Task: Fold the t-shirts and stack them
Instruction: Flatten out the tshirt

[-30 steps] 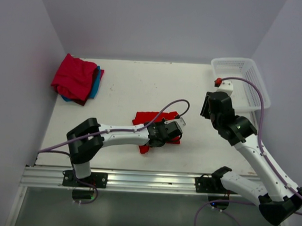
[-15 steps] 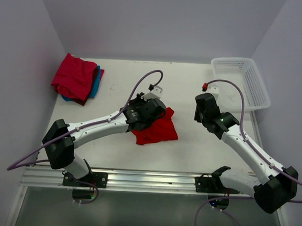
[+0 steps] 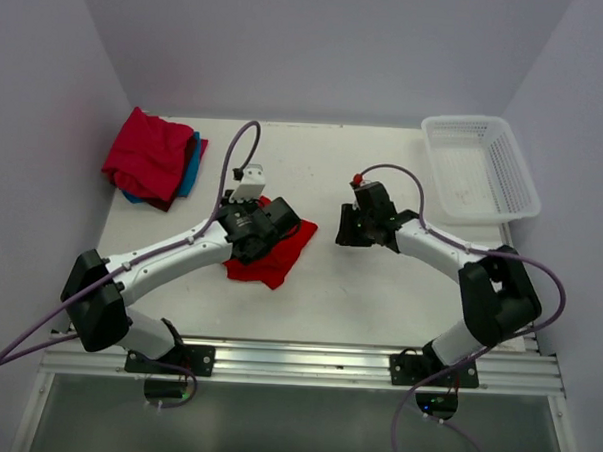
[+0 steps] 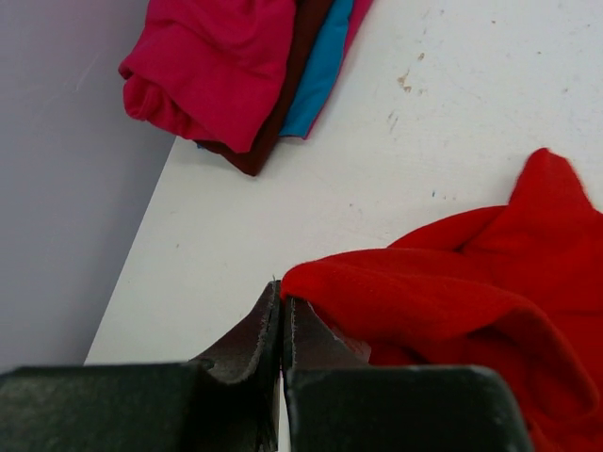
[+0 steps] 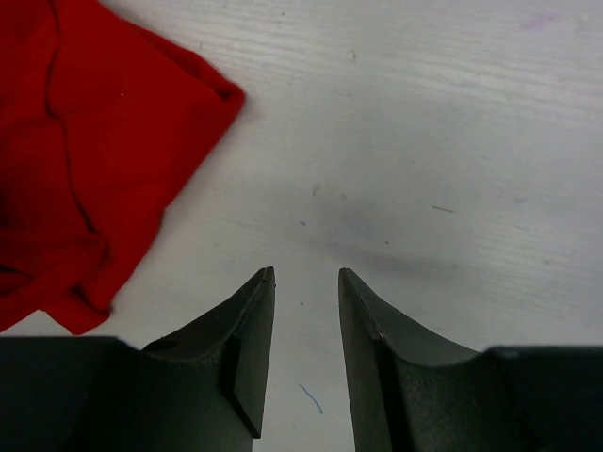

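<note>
Dragged leftward since earlier, bright red cloth t-shirt (image 3: pixel 285 257) trailed under left claw (image 3: pixel 264 229). Left wrist: jaws pressed together, pinching its edge; thin hold could slip before folded crimson-teal stack (image 4: pixel 226 66) ahead. Right wrist: right claw (image 5: pixel 306 278) stood part spread, empty.

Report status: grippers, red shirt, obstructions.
Left gripper shut on red shirt, at its edge. Right gripper open, empty, beside shirt. Nothing between shirt and folded stack.

Soft cloth on a scuffed matt worktop (image 3: pixel 379 289)
The red t-shirt (image 4: pixel 452 292) and the folded t-shirts (image 3: pixel 152 159) at the far left corner are matt, creased cloth. The basket (image 3: pixel 479 169) is white plastic mesh. The left pincer (image 4: pixel 281 299) and right pincer (image 5: pixel 306 273) are matt black.
</note>
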`<state>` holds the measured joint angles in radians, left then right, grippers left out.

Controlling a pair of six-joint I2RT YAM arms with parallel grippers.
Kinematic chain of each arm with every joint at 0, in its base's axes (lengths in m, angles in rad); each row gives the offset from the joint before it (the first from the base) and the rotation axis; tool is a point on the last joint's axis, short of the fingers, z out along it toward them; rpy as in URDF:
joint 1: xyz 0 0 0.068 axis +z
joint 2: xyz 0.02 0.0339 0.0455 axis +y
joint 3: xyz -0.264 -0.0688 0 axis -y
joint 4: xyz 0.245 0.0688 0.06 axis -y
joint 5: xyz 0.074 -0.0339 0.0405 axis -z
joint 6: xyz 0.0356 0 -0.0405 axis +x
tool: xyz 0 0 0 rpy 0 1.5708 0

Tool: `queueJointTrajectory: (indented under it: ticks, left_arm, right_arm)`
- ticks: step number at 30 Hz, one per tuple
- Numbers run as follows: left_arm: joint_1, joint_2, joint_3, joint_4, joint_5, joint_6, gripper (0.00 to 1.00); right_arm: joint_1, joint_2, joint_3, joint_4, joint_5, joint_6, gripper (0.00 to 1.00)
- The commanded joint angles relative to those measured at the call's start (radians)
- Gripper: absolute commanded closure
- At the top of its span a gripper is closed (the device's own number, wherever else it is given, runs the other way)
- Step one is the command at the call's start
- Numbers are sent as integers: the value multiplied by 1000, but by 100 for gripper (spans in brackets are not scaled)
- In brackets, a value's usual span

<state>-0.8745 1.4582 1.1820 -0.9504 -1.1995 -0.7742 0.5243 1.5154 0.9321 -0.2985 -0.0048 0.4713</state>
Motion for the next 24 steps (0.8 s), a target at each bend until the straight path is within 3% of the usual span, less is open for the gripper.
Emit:
queueJointTrajectory:
  ticks: [1,7,15,18,21,24]
  left_arm:
    - [9,-50,-33,-47,-54,-155,100]
    - [9,-82,-73,56,-17,-54,100]
    - [9,-134,-127,169,21,41,100]
    - [9,-145,-127,180,21,58,100]
    - [9,-153,-128,180,17,61,100]
    - [9,-162,-133,190,18,64,100]
  right_arm:
    - [-1,90,63,163,-175,35,62]
    - [0,262,132,292,-260,49,62]
    - [0,417,220,444,-379,127,50]
    - [2,483,255,476,-403,165,49]
    - [9,532,281,478,-393,187,49]
    - [19,586,307,475,-385,199,62]
